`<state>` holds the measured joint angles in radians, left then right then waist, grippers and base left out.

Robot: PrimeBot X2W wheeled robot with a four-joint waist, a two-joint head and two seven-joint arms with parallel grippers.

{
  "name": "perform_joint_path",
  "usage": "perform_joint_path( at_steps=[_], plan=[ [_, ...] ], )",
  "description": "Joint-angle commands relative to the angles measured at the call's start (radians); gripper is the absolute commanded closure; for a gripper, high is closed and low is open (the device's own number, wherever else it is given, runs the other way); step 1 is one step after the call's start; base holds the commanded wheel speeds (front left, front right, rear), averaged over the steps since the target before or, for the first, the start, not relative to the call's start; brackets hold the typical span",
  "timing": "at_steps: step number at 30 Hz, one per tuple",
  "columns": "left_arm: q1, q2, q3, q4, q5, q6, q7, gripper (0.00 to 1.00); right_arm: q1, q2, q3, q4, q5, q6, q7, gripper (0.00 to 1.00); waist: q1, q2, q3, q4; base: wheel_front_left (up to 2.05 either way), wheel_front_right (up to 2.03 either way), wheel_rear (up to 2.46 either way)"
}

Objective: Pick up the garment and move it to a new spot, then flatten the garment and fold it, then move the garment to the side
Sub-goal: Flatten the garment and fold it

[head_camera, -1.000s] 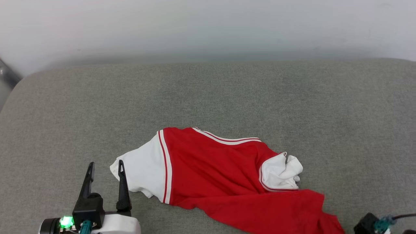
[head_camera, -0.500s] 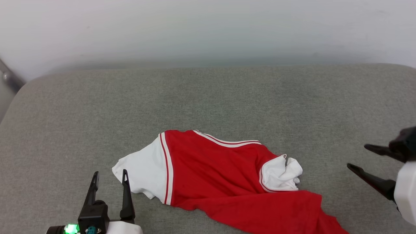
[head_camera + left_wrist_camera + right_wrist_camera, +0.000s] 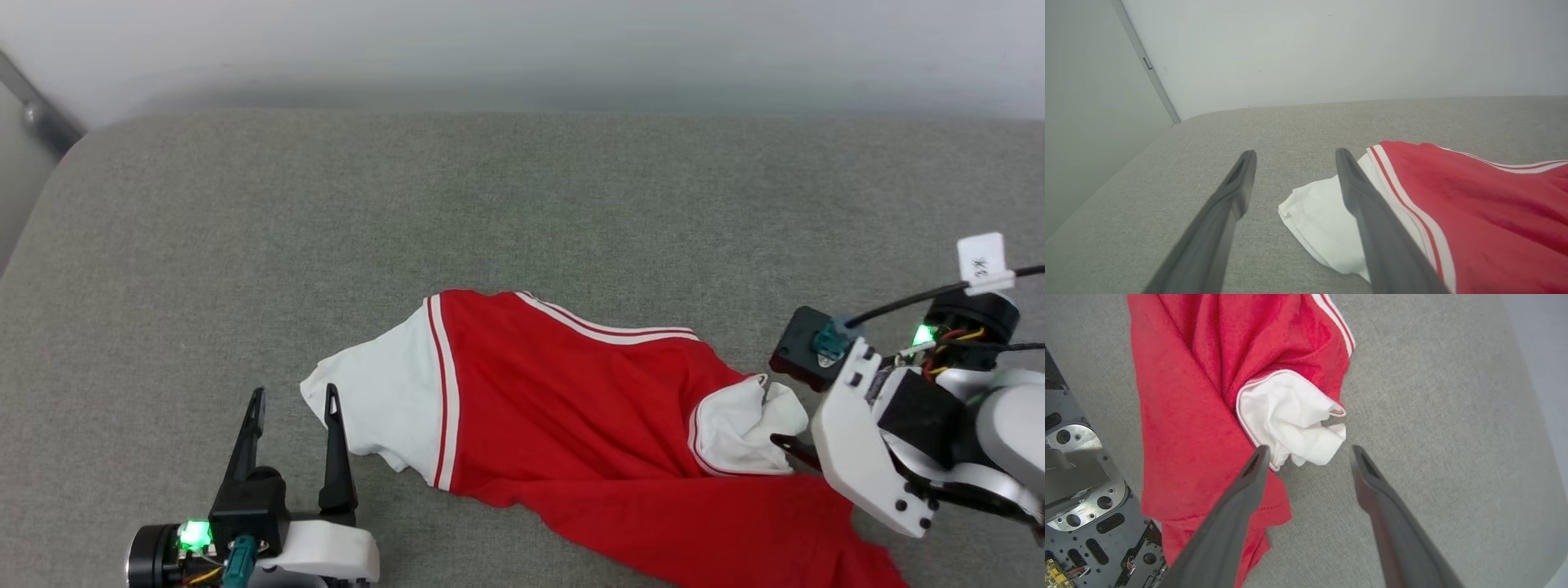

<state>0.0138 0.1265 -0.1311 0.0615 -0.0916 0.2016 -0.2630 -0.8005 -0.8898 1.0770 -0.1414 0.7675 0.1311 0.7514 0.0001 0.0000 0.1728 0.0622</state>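
Red garment [image 3: 571,425], one, grey cushion [image 3: 522,204], left gripper [image 3: 295,390], right gripper [image 3: 1309,448], both spread

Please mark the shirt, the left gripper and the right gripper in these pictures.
shirt [image 3: 571,408], head view, on the red body of the cloth.
left gripper [image 3: 295,390], head view, midway between its two fingertips.
right gripper [image 3: 1310,448], right wrist view, midway between its two fingertips.

head view looking down, wrist views nearer, all sharing the garment [image 3: 571,425]
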Motion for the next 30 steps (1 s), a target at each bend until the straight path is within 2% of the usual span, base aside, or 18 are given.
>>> perform_joint_path(
  at_steps=[1,8,11,15,16,18,25,30],
  plan=[
    [-0.016,-0.002,-0.003,-0.003,0.006,-0.005,-0.003,0.0,-0.025,0.017,0.017,0.024,0.008,-0.001,0.009,0.0,-0.0001,0.0,0.024,0.017,0.0,0.0,0.0],
    [-0.061,-0.025,-0.009,0.001,0.014,-0.015,-0.003,0.0,-0.117,0.112,0.175,0.211,0.037,-0.001,0.056,0.0,-0.0001,0.0,0.101,0.059,0.0,0.0,0.0],
    [-0.079,-0.031,-0.01,0.005,0.017,-0.019,-0.003,0.0,-0.101,0.136,0.196,0.261,0.054,-0.001,0.059,0.0,-0.0001,0.0,0.128,0.075,0.0,0.0,0.0],
    [-0.087,-0.037,-0.002,0.011,0.018,-0.022,-0.003,0.0,-0.053,0.149,0.212,0.271,0.042,-0.001,0.071,0.0,-0.0001,0.0,0.141,0.083,0.0,0.0,0.0],
    [-0.087,-0.038,0.0,0.012,0.018,-0.023,-0.003,0.0,-0.041,0.151,0.214,0.267,0.035,-0.001,0.066,0.63,-0.0001,0.0,0.14,0.081,0.0,0.0,0.0],
    [-0.08,-0.04,0.009,0.017,0.019,-0.021,-0.003,0.0,-0.037,0.151,0.215,0.261,0.032,-0.001,0.042,1.0,-0.0001,0.0,0.131,0.073,0.0,0.0,0.0],
    [-0.059,-0.045,0.03,0.029,0.021,-0.025,-0.003,0.0,-0.154,0.088,0.199,0.266,0.068,-0.001,-0.122,1.0,-0.0001,0.0,0.066,0.025,0.0,0.0,0.0],
    [-0.042,-0.049,0.035,0.024,0.026,-0.029,-0.003,0.0,-0.198,-0.012,0.175,0.301,0.123,-0.001,-0.206,1.0,-0.0001,0.0,0.043,0.005,0.0,0.0,0.0]
  ],
)
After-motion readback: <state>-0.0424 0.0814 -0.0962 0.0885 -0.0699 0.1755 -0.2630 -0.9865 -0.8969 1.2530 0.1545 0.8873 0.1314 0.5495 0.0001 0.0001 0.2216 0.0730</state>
